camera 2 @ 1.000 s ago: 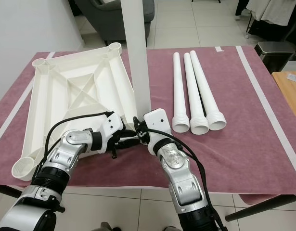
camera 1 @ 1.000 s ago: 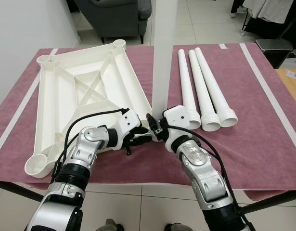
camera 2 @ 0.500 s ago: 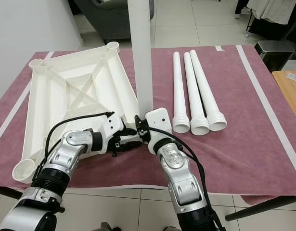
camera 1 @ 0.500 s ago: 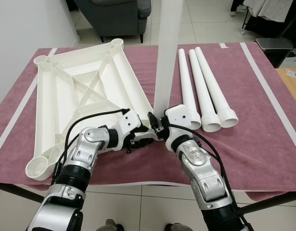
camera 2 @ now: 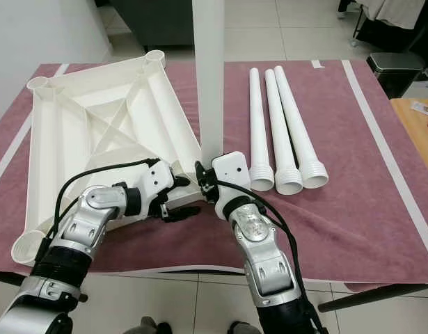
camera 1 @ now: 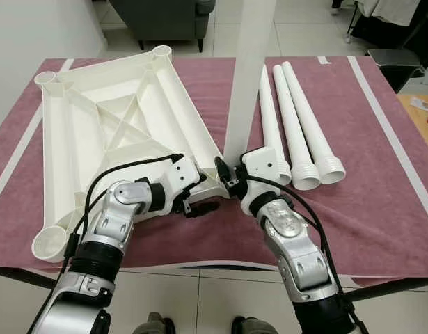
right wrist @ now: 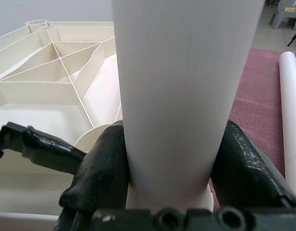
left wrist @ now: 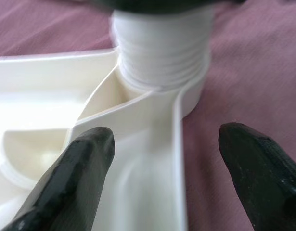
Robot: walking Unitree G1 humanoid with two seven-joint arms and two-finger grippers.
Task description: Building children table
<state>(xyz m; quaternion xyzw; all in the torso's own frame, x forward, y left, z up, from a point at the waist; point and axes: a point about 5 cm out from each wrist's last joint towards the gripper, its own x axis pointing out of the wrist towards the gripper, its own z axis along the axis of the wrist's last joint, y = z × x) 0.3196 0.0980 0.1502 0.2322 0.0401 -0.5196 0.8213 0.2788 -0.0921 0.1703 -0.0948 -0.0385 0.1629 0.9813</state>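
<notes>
Eye views: upturned tabletop point(camera 1: 116, 132) at 10 o'clock on the table point(camera 1: 381, 174). Right wrist view: right pincer point(right wrist: 172, 187) clamps upright leg point(right wrist: 181, 96). Left wrist view: left pincer point(left wrist: 167, 159) spread wide beside corner socket point(left wrist: 162, 62).

Home: armchair point(camera 1: 163, 19); tiled floor point(camera 1: 231, 45)

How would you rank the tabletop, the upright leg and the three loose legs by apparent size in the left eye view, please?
1. Upside-down tabletop, clearly largest.
2. Upright leg, gripped by the right gripper; it looks bulkier, but it rises toward the camera and runs out of frame, so this is unsure.
3. The three loose legs look alike, so no ranking among them.
</notes>
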